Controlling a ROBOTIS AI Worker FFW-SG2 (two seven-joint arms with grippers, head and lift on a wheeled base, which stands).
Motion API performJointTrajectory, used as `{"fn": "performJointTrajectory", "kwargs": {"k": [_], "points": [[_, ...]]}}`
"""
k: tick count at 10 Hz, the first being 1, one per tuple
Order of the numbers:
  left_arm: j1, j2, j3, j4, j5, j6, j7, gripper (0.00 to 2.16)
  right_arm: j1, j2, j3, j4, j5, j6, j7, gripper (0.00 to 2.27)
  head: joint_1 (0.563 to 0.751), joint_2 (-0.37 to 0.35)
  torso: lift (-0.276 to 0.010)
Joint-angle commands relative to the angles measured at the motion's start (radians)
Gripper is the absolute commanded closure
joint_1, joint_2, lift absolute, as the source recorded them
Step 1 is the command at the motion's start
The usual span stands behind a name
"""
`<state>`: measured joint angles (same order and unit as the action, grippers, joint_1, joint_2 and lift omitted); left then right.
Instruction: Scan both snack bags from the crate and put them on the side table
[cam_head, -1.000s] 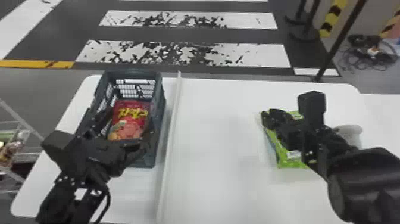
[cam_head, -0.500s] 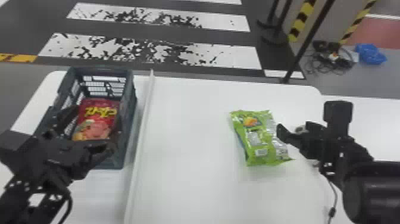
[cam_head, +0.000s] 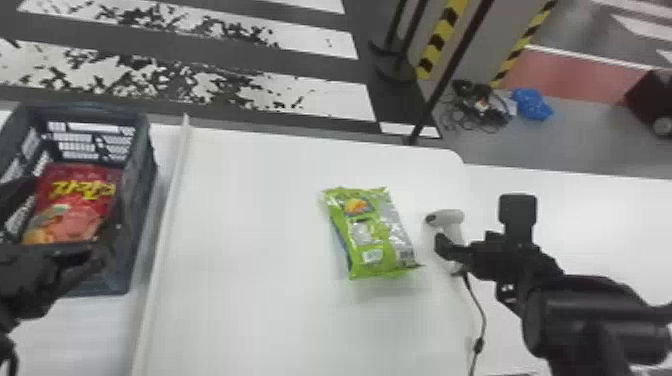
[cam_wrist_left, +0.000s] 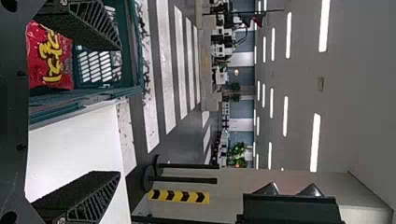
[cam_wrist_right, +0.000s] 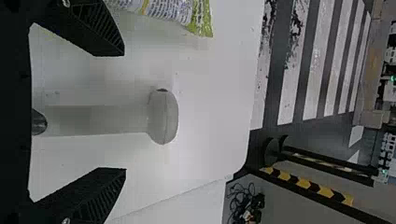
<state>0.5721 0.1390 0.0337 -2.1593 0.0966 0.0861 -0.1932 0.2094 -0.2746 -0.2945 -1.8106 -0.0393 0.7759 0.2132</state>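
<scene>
My left gripper (cam_head: 60, 210) is at the crate (cam_head: 142, 165) in the head view, open over the red snack bag (cam_head: 75, 205) lying inside. In the left wrist view the open left gripper (cam_wrist_left: 79, 112) has the red bag (cam_wrist_left: 49, 56) near one finger. A green snack bag (cam_head: 370, 232) lies on the white table. To its right, my right gripper (cam_head: 442, 245) is at the white scanner (cam_head: 447, 217). The right wrist view shows the right gripper (cam_wrist_right: 123, 112) open, its fingers on either side of the scanner (cam_wrist_right: 98, 120), apart from it.
A raised white strip (cam_head: 167, 215) runs along the table between crate and green bag. The scanner's cable (cam_head: 482, 315) trails toward the front edge. Another white surface (cam_head: 600, 220) adjoins the table on the right. Black posts and cables stand or lie beyond.
The head view has turned right. My right gripper has moved from over the green bag to the scanner, leaving the bag lying on the table. The red bag still lies in the crate.
</scene>
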Motion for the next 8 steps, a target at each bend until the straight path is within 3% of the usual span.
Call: {"fn": "performJointTrajectory", "kwargs": {"k": [1, 3, 5, 6, 7, 8], "points": [[0.000, 0.001, 0.000, 0.007, 0.002, -0.007, 0.000, 0.04, -0.053, -0.031, 0.003, 0.094, -0.016, -0.013, 0.009, 0.06, 0.695, -0.294, -0.087], [0.002, 0.001, 0.005, 0.010, 0.003, -0.016, 0.000, 0.04, -0.116, -0.058, 0.020, 0.186, -0.020, 0.009, 0.034, 0.11, 0.695, -0.312, -0.087], [0.008, -0.001, 0.011, 0.012, 0.005, -0.028, 0.000, 0.04, -0.163, -0.087, 0.045, 0.251, -0.020, 0.058, 0.074, 0.54, 0.695, -0.314, -0.087], [0.008, -0.002, 0.011, 0.010, 0.005, -0.028, 0.000, 0.04, -0.176, -0.100, 0.051, 0.270, -0.017, 0.076, 0.092, 1.04, 0.695, -0.314, -0.087], [0.008, -0.004, 0.009, 0.007, 0.003, -0.028, 0.000, 0.04, -0.177, -0.098, 0.054, 0.270, -0.020, 0.089, 0.083, 2.04, 0.695, -0.313, -0.087], [0.008, -0.006, 0.009, 0.004, 0.003, -0.028, 0.000, 0.04, -0.177, -0.100, 0.051, 0.264, -0.025, 0.101, 0.083, 2.17, 0.695, -0.318, -0.087]]}}
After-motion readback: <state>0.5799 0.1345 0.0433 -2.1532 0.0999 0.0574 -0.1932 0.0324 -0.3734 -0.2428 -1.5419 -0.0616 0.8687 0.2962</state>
